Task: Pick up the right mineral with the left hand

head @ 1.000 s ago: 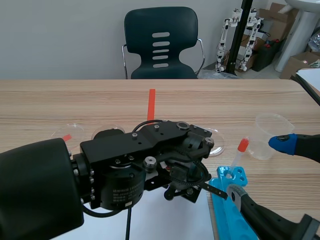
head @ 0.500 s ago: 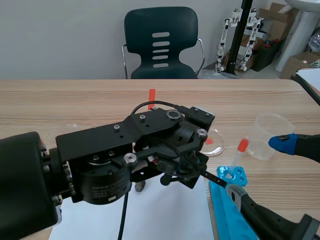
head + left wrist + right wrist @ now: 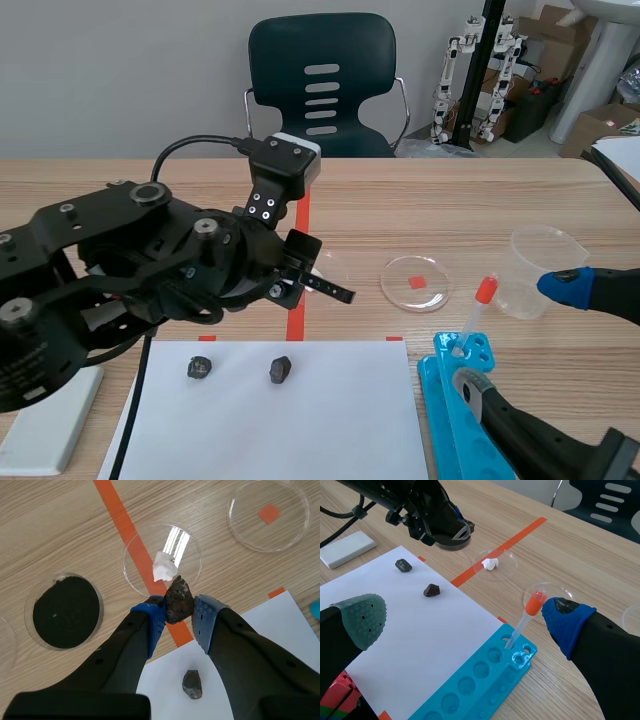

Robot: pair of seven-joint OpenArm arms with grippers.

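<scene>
Mineral [image 3: 178,600], dark brown, clamped between the blue pads [image 3: 152,617] of the left gripper [image 3: 178,614], held over the orange tape [image 3: 120,517] just past the paper's [image 3: 277,615] far edge; pick-up done, I judge. Two other minerals [image 3: 280,370] lie near that edge. Right gripper [image 3: 465,619] spread wide, empty.

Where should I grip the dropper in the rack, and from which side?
Grip the dropper on its clear stem just under the orange bulb, coming down from above with a finger on either side. It stands leaning in a hole near the end of the rack, so its lower part is hidden and only the upper stem is free. The bulb probably squashes, so leave it alone.
</scene>
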